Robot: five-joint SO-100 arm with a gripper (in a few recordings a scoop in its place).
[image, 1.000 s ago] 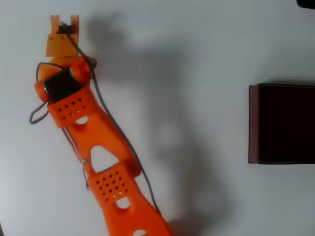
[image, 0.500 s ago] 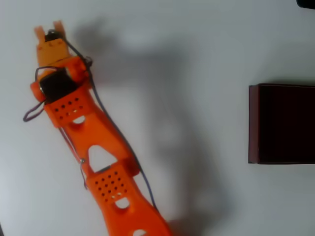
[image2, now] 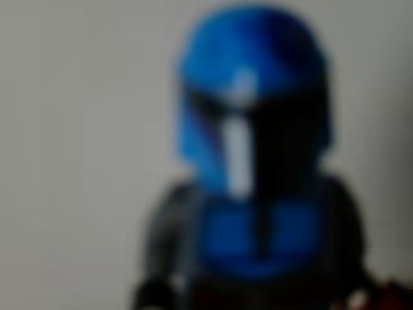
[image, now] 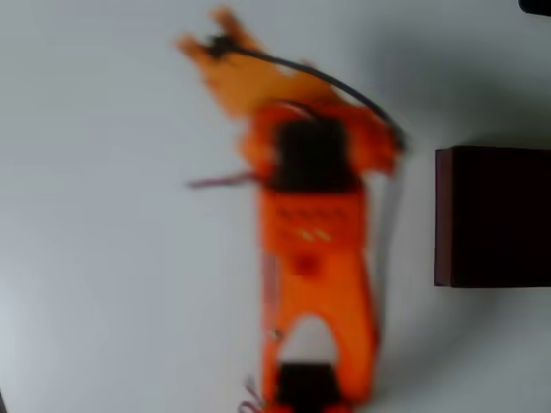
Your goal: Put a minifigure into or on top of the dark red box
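The minifigure (image2: 253,161) fills the wrist view, seemingly pinched in the gripper (image: 211,39), though blur hides the fingers, so the carry is under way; next the arm must swing right over the box (image: 495,215).

The overhead view is evenly and softly lit, the pale bench (image: 103,284) bright without glare. The orange arm (image: 314,258) is smeared by motion blur, its pincer (image: 215,39) a vague streak. A broad, soft grey shadow lies on the bench above the box (image: 491,215), whose edges stay fairly sharp. In the wrist view the figure (image2: 251,161) is close and wholly out of focus against flat grey.
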